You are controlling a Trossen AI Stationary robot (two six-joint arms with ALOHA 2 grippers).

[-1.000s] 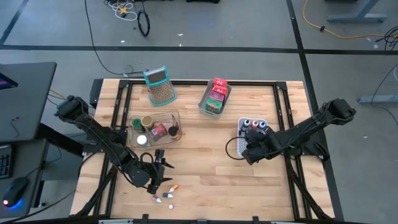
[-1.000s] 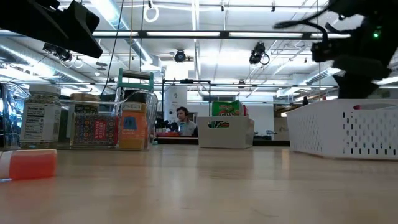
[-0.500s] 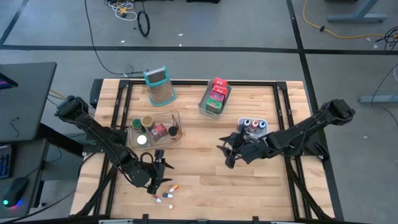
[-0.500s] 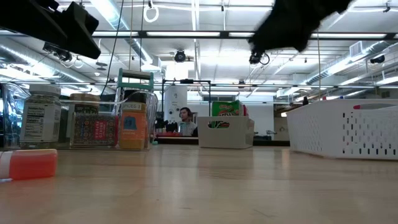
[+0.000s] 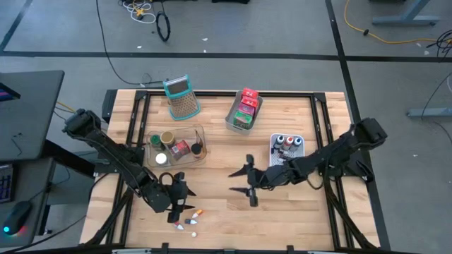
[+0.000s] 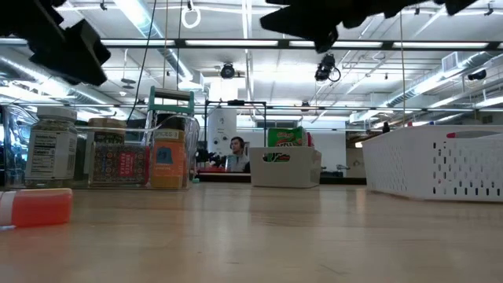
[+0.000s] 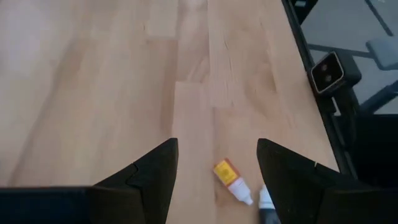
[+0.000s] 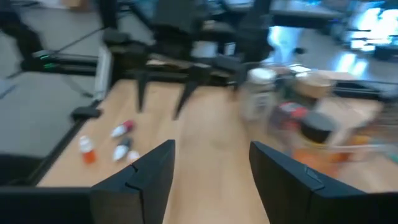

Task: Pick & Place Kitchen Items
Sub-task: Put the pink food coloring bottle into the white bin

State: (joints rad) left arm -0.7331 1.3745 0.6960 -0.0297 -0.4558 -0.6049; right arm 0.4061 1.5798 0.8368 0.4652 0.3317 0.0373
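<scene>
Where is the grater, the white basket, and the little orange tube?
grater [image 5: 182,103]: high view, on its metal face.
white basket [image 6: 435,161]: low view, on its perforated side wall.
orange tube [image 7: 225,173]: left wrist view, on its orange label.

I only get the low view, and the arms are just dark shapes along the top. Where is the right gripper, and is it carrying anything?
Observer: From above, the right gripper hangs over bare wood mid-table, fingers spread, nothing between them.
Operator: And the left one?
Observer: The left gripper is near the table's front edge, fingers apart, above a few small bottles lying loose.
Operator: Is one lined up?
Observer: Its wrist view shows a yellow-labelled bottle lying on the table between the fingers, not gripped.
</scene>
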